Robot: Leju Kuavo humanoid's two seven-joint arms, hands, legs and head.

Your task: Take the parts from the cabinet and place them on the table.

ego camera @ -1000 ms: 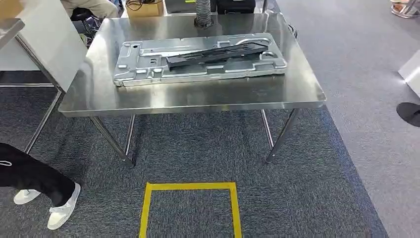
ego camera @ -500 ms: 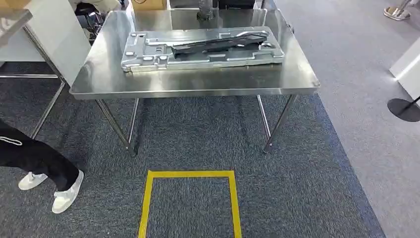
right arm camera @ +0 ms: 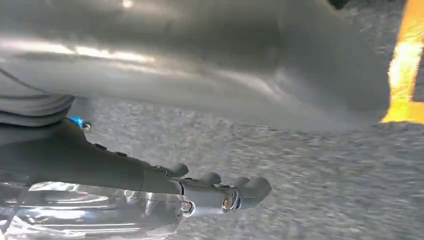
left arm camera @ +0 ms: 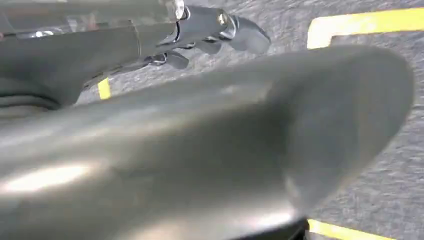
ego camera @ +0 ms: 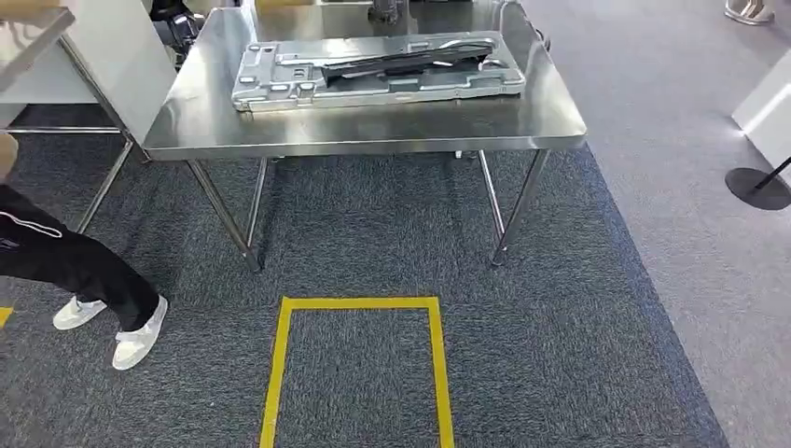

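On steel table (ego camera: pixel 373 131): silver panel (ego camera: pixel 373 79) under seemingly black part (ego camera: pixel 410 61).

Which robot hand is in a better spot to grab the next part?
Neither clearly, left or right. The left hand and the right hand both hang empty over the grey carpet, fingers loose. The table stands ahead, out of reach of both.
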